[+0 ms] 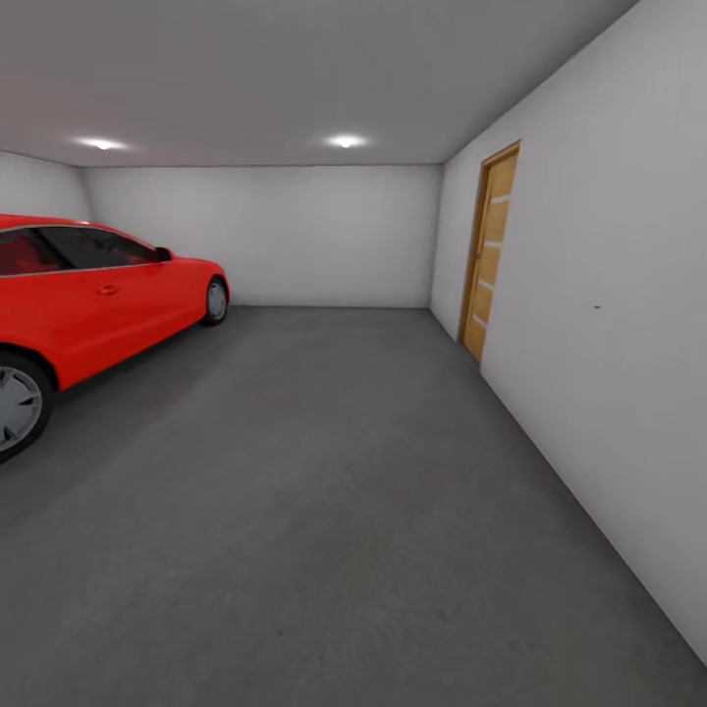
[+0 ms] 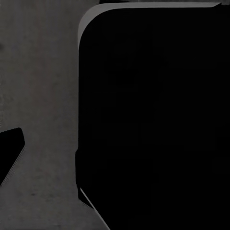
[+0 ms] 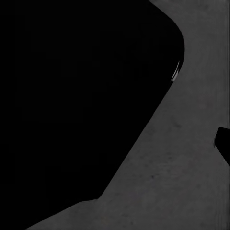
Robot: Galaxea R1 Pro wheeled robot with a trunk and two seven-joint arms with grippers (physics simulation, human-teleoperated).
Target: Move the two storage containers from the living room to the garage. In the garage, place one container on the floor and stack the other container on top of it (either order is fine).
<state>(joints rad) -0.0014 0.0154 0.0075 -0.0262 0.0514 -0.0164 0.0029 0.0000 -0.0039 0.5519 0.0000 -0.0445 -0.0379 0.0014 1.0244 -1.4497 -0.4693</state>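
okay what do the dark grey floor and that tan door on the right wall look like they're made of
The flat dark grey floor looks like bare concrete: matte, faintly mottled, no seams or planks. The tall tan door in the white right-hand wall looks like light wood with a satin finish, crossed by pale horizontal strips that may be frosted glass or paint; too small to tell.

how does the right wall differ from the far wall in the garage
The right wall carries a wood-panelled door; the far wall is bare. The right wall runs alongside the view, slanting away, while the far wall faces it squarely. The red car noses toward the far wall, well apart from the right wall. Both are plain white.
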